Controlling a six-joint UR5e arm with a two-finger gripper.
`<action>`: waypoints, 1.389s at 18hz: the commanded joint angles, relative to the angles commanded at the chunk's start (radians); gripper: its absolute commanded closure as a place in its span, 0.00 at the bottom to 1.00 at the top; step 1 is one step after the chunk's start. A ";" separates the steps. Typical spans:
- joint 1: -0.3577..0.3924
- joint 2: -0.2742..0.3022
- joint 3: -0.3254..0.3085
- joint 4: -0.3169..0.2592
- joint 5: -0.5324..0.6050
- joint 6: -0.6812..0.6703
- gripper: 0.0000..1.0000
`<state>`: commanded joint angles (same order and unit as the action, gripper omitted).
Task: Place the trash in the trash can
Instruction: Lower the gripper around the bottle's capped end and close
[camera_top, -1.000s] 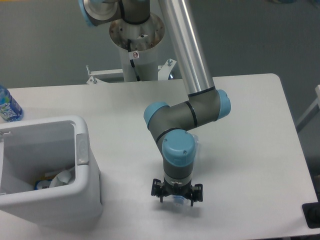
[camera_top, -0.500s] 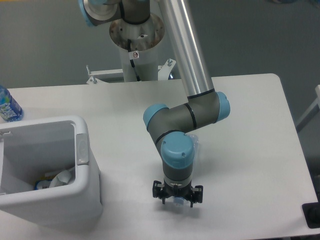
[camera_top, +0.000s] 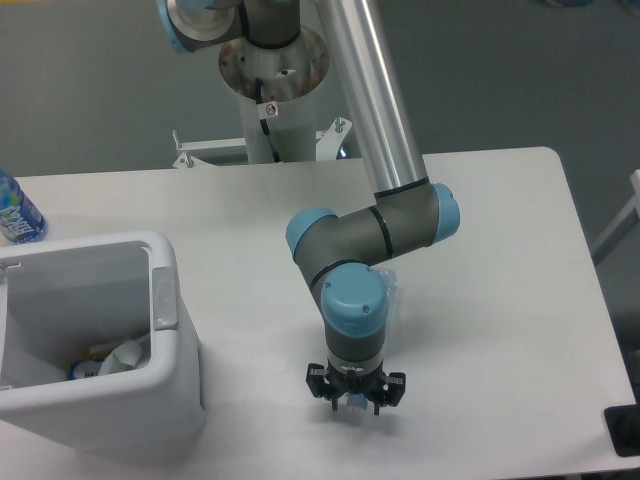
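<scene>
Narrowed, tool (camera_top: 355, 402) is still closing around wrist-hidden bottle (camera_top: 392, 290).

One fixed camera looks down from high in front of the table (camera_top: 520, 250), facing the arm's base (camera_top: 272, 75) at the far edge, at middling range; no second view overlaps
</scene>
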<state>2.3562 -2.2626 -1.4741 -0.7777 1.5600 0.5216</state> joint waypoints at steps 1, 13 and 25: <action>0.002 0.002 -0.002 0.000 0.000 0.000 0.41; 0.000 0.006 -0.003 -0.002 0.012 -0.002 0.55; 0.000 0.008 -0.002 -0.002 0.037 -0.002 0.62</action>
<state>2.3562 -2.2550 -1.4757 -0.7792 1.5969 0.5200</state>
